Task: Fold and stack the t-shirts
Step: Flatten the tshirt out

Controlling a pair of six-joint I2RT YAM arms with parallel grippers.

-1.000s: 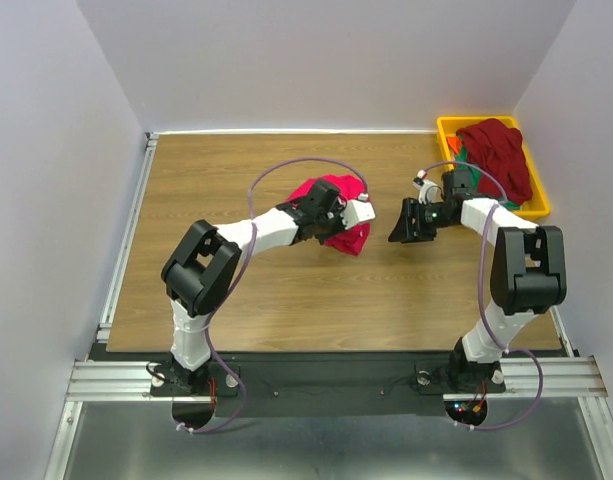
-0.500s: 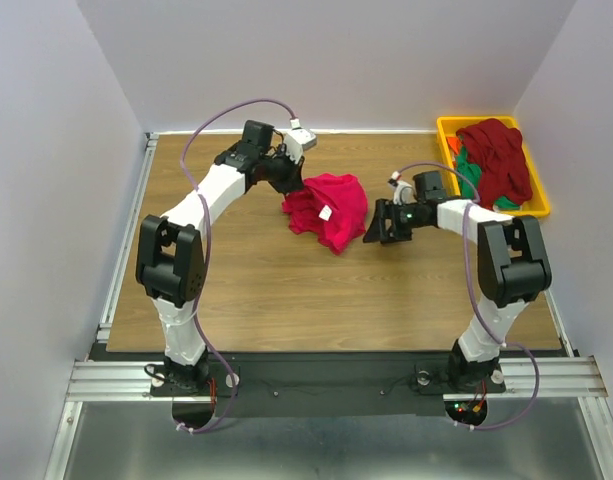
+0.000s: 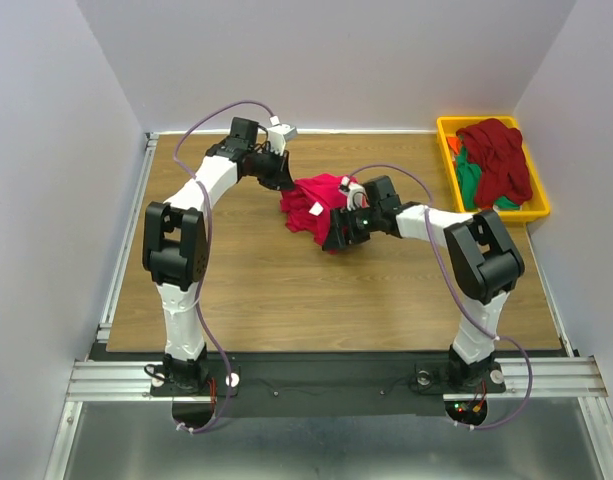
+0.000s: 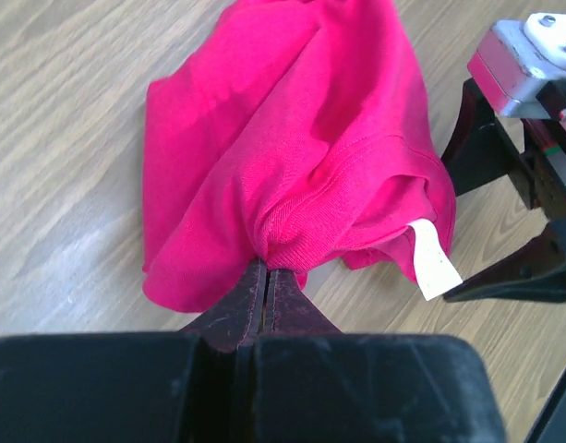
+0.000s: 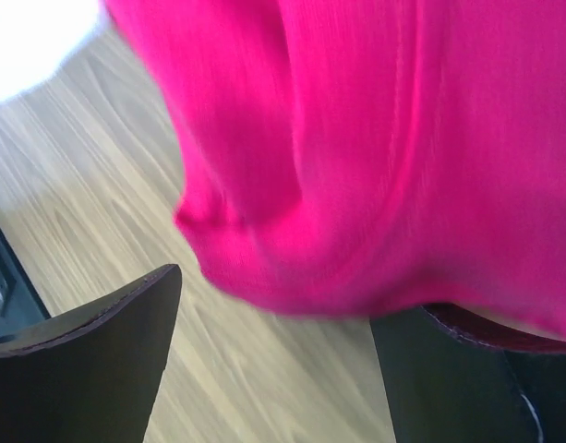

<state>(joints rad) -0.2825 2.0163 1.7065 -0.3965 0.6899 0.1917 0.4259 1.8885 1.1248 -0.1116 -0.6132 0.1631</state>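
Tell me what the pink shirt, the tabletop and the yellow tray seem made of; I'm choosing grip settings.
Pink shirt: soft matte knit cloth, going by its loose folds and ribbed seam.
Tabletop: wood or wood-look laminate with a faint sheen; grain lines show, but which of the two is unclear.
Yellow tray: probably hard plastic, smooth and even in colour, with a stiff straight rim.

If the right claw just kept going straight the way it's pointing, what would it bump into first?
The crimson-pink t-shirt. The right claw is open, and the bunched cloth sits right in front of its fingers, with the wooden table below. The blur makes the exact depth hard to judge.
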